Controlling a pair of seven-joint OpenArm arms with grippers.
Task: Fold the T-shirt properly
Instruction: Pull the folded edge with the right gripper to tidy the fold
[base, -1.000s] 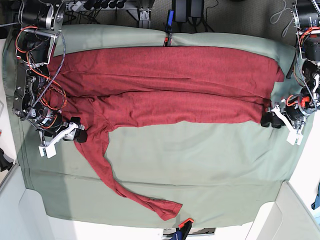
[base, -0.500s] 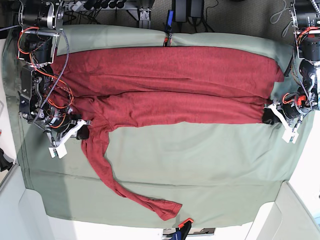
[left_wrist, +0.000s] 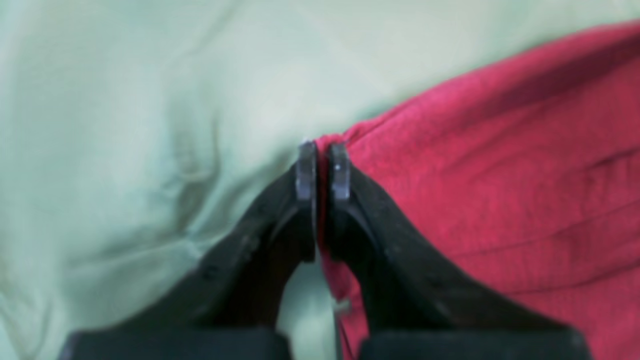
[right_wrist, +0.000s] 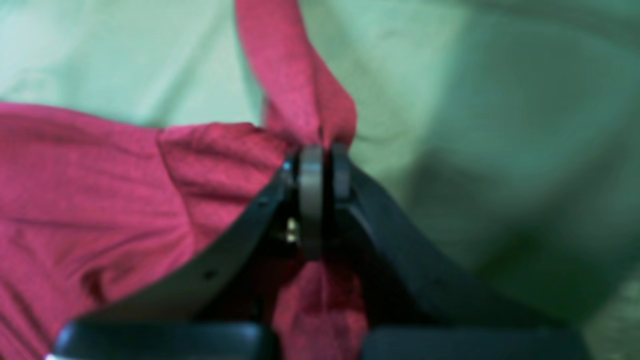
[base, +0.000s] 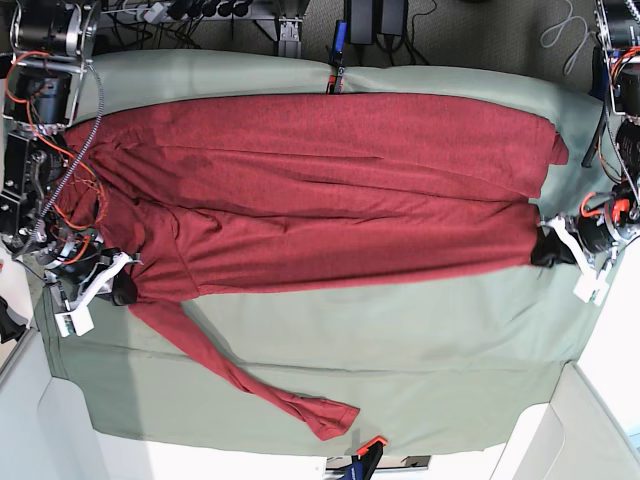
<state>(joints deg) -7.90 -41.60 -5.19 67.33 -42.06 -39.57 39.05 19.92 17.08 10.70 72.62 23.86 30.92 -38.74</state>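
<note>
The maroon T-shirt (base: 330, 190) lies stretched lengthwise across the table, and one long sleeve (base: 250, 385) trails toward the near edge. At the left of the base view, my right gripper (base: 125, 290) is shut on bunched shirt fabric where that sleeve begins. The right wrist view shows its fingertips (right_wrist: 311, 175) pinching a fold of the T-shirt (right_wrist: 100, 190). My left gripper (base: 548, 250) is at the right end, shut on the shirt's lower corner. In the left wrist view, a thin edge of the T-shirt (left_wrist: 475, 175) runs between the closed fingertips (left_wrist: 306, 170).
A sage-green cloth (base: 420, 350) covers the table. An orange and black tool (base: 368, 452) sits at the near edge, and a blue and black clip (base: 338, 55) sits at the far edge. White bins stand at the lower corners (base: 570, 430). Cables hang along both arms.
Both grippers have shut on the shirt and moved outward. The right gripper went left and down, the left gripper went right, and the shirt's lower fold is pulled out flatter.
</note>
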